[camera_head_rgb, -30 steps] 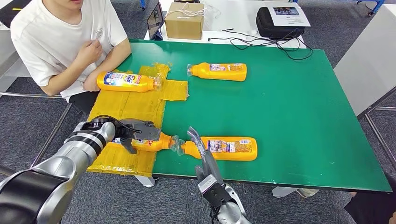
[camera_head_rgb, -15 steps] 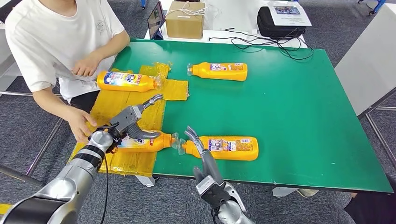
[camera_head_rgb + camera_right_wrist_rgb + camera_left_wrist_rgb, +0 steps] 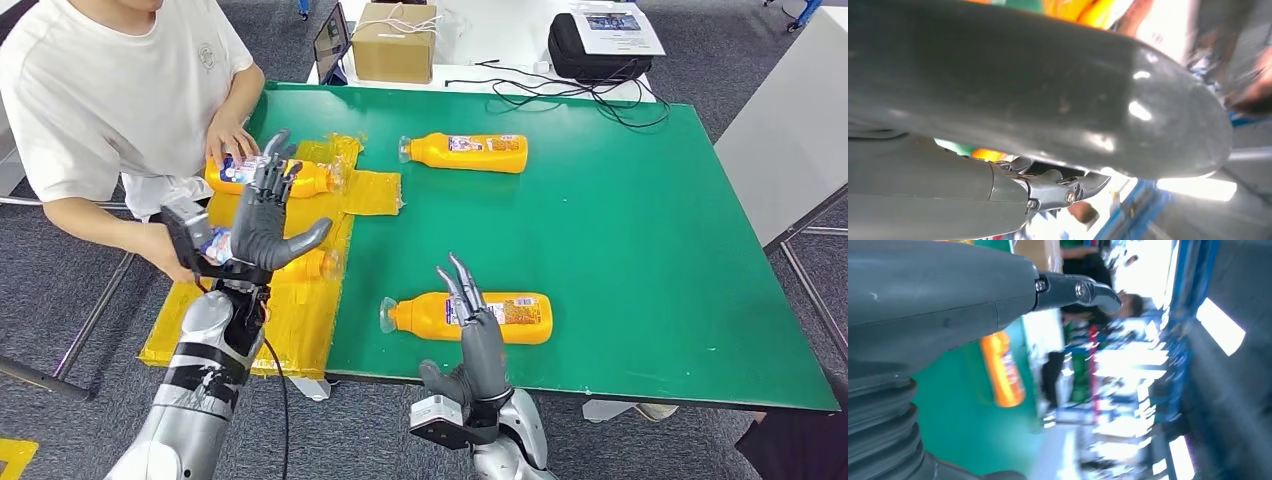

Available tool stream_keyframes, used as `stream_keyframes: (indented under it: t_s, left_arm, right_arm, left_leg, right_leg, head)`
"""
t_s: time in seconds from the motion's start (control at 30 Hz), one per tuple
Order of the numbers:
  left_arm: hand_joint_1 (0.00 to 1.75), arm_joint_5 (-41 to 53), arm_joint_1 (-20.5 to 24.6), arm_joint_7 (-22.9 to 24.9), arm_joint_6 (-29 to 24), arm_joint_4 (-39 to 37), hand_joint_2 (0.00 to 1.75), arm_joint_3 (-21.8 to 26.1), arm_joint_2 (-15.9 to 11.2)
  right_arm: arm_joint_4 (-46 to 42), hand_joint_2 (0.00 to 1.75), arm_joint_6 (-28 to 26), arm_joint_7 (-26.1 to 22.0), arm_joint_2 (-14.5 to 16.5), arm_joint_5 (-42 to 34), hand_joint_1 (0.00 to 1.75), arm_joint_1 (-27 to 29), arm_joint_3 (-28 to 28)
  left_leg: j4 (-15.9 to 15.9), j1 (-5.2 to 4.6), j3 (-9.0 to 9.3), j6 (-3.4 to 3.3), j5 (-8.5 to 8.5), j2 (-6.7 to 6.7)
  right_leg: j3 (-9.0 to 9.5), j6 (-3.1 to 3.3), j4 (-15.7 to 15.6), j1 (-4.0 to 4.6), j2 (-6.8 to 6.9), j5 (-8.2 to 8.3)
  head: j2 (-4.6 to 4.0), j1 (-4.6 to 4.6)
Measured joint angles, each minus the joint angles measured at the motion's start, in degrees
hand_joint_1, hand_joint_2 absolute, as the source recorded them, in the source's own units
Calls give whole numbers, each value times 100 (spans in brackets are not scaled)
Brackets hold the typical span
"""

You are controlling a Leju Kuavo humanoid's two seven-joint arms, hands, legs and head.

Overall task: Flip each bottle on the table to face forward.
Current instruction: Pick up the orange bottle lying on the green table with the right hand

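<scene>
Left hand [image 3: 262, 215] is raised above the table's near-left part, fingers spread and pointing up, thumb out to the side, holding nothing. Right behind it lies an orange plastic bottle with a blue-white label [image 3: 300, 266] on the yellow crinkled plastic sheet [image 3: 300, 320], mostly hidden by the hand. A person's hand [image 3: 172, 262] is at that bottle's label end, though the robot's hand blocks the contact.

Right hand [image 3: 478, 345] is raised at the near edge of the green table [image 3: 640, 230], fingers straight and fanned upward, holding nothing. It sits in front of an orange bottle with a white-orange label [image 3: 470, 316], lying on its side on the green surface, clear cap end pointing left.

Second blue-labelled orange bottle [image 3: 275, 176] lies on the far part of the yellow sheet, the person's other hand [image 3: 230, 137] resting on it. Another orange bottle [image 3: 464, 152] lies on its side further back on the green surface, cap left, well apart from the rest.

Behind the table: a brown cardboard box [image 3: 393, 42] and a black case with a paper on top [image 3: 603, 40].
</scene>
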State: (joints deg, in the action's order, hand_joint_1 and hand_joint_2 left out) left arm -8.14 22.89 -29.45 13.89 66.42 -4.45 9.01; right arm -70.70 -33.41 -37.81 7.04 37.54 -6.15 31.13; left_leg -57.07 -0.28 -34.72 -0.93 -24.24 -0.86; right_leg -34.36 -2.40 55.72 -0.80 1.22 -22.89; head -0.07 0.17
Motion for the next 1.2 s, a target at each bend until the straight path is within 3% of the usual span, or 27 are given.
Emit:
stream_keyframes:
  t_s: [0.1,0.3,0.6,0.83,1.0,1.2]
  left_arm:
    - [0,-500,-557,-98,-98,786,175,76,104]
    - [0,-737,-1476,-307,-182,1911,175,153,253]
    - [0,-803,-1767,-307,-186,2382,175,218,326]
    - [0,-1159,-2410,-339,-170,2642,175,441,476]
    - [0,-867,-2625,-340,-296,2657,175,560,560]
    - [0,-704,-2585,-331,-596,2629,175,526,629]
  right_arm:
    - [-69,175,4,164,-68,340,0,73,-295]
    - [-84,175,87,421,-239,790,0,173,-686]
    - [-84,175,108,491,-302,925,0,205,-824]
    - [-62,175,599,1433,-679,1998,0,155,-921]
    - [331,175,1319,1970,-1162,2444,0,-418,-982]
    - [1432,175,1887,2030,-1439,2484,0,-1476,-947]
  left_leg:
    - [0,0,-2,1,-3,1]
    - [0,0,-5,1,-5,3]
    - [0,1,-2,1,-3,3]
    - [0,-2,-7,-1,-9,6]
    - [-1,-5,-11,-7,-9,6]
    - [-2,-5,-3,-14,3,5]
  right_leg:
    - [-2,-6,-1,0,1,-6]
    - [-4,-12,-2,0,2,-11]
    - [0,-12,-1,0,2,-10]
    - [-1,-14,-2,-3,4,-13]
    - [-3,-17,-4,-6,4,-9]
    - [3,-21,-2,-4,5,-2]
  head:
    - [0,-1]
    - [0,0]
    - [0,-1]
    - [0,0]
    - [0,0]
    - [0,-1]
